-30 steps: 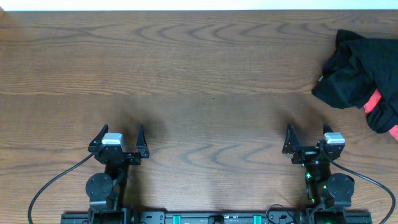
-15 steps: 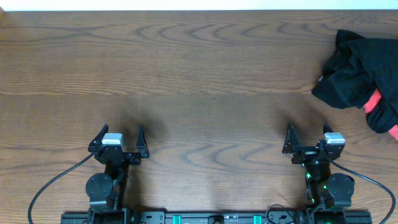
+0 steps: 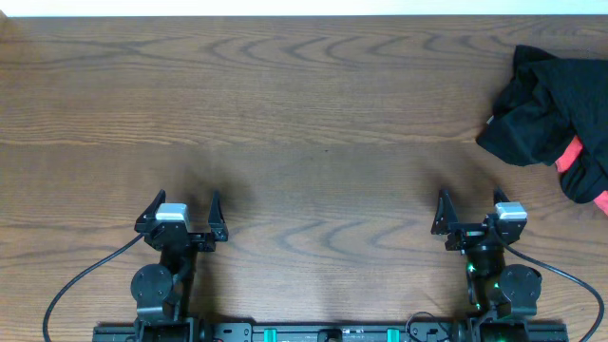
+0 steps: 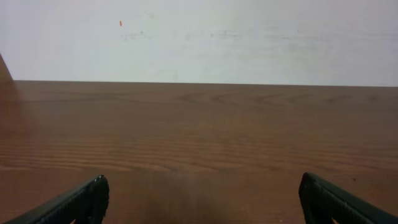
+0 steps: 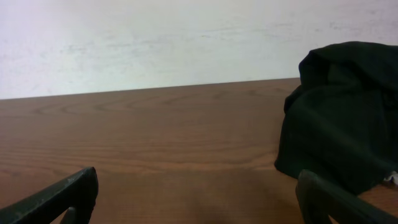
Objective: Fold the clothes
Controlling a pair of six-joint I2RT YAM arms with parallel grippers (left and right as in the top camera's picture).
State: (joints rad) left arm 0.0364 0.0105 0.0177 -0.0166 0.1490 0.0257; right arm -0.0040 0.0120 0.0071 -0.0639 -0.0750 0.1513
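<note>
**Clothes [image 3: 532, 114] heaped at the right edge, both jaws released and empty**

The clothes, a crumpled mound of plain black soft fabric, lie at the far right side of the brown wood-grain worktop [image 3: 304, 95] and run off the right edge of the overhead view. Red patches [image 3: 570, 155] show along the lower right of the mound. I cannot tell whether they belong to the same garment or to another one bunched against it. In the right wrist view the black fabric [image 5: 339, 118] rises as a rumpled hump on the right, resting on the wood in front of a pale wall [image 5: 155, 43].

The left gripper [image 3: 187, 196] sits near the front edge on the left side, well apart from the mound. Its jaws are spread wide with nothing between them. In the left wrist view the same gripper [image 4: 202, 182] shows only its two dark fingertips [image 4: 93, 193] at the bottom corners, with bare wood between them.

The right gripper [image 3: 469, 196] sits near the front edge on the right side, nearer the clothes but not touching them. Its jaws are likewise spread wide and hold nothing. In the right wrist view [image 5: 198, 177] the fabric lies ahead and to the right of the gap.

A black cable [image 3: 71, 290] loops out from each gripper, and small green lights [image 3: 472, 271] glow on the right arm.
</note>
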